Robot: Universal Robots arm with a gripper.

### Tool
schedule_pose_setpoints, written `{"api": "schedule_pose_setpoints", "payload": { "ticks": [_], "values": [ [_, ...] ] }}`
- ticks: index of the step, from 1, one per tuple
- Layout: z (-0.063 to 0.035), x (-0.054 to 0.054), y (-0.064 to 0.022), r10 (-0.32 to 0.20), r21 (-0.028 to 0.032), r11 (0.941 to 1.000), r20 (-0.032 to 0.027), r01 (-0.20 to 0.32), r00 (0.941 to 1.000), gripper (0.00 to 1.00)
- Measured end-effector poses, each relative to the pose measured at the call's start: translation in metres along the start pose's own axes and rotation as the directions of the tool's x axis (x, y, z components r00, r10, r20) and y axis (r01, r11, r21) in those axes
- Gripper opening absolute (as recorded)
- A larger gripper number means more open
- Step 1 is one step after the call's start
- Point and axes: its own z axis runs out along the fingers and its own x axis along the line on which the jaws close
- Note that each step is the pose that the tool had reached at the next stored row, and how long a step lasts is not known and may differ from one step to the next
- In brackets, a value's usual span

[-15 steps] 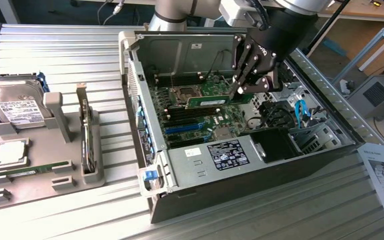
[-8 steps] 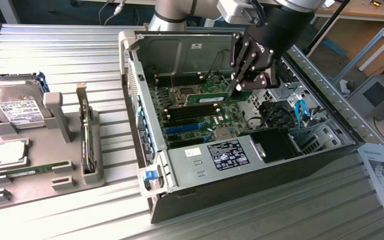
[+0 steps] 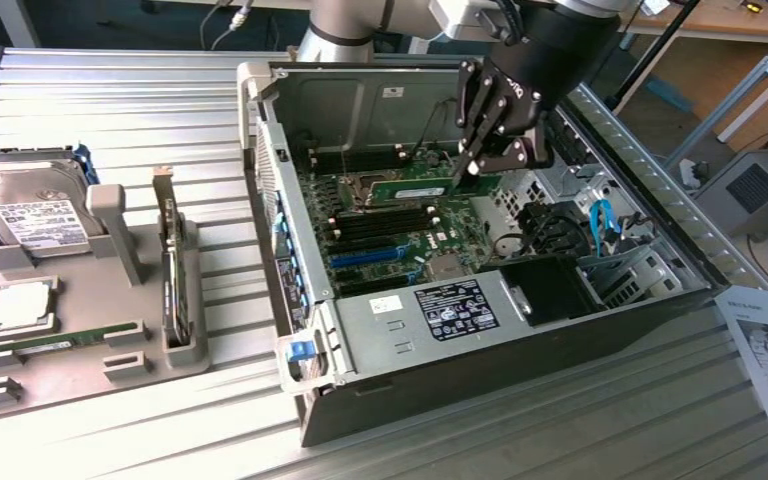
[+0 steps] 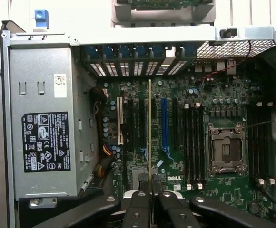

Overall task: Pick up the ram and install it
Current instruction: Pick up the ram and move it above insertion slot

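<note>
Slatted metal bench (image 3: pixel 117 110) in a workshop, and on it an open computer case (image 3: pixel 398 345) lying on its side, motherboard (image 3: pixel 451 235) facing up. Off to the exterior view's left sits a grey tray (image 3: pixel 77 378) with a hard drive (image 3: pixel 31 215) at its far end, a square silver chip (image 3: pixel 21 305) nearer, a spare memory stick (image 3: pixel 57 342) lying flat along the near edge, and an upright card (image 3: pixel 171 270) with a metal bracket standing on the tray's right side.

Now the action: the arm reaches down into the case, and the end effector (image 3: pixel 468 178) is clamped on the ram (image 3: pixel 418 192), a narrow green stick held by one end over the board, close to the blue slot and away from the processor socket (image 3: pixel 364 188).

From the wrist view, the end effector (image 4: pixel 150 192) has its fingers (image 4: pixel 137 204) pressed together on the ram (image 4: pixel 150 128), seen edge-on as a thin pale line. It lies just beside the blue slot (image 4: pixel 164 123); the socket (image 4: pixel 226 149) and the long black slots (image 4: pixel 192 142) are further off. Whether the stick touches the board – can't tell.
</note>
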Motion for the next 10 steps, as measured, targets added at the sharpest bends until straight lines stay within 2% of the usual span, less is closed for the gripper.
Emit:
{"api": "schedule_pose_setpoints", "payload": {
  "ticks": [10],
  "values": [
    [0.0011,-0.015,0.0005,0.0,0.0,1.0,0.0001,0.0,1.0,0.12]
  ]
}}
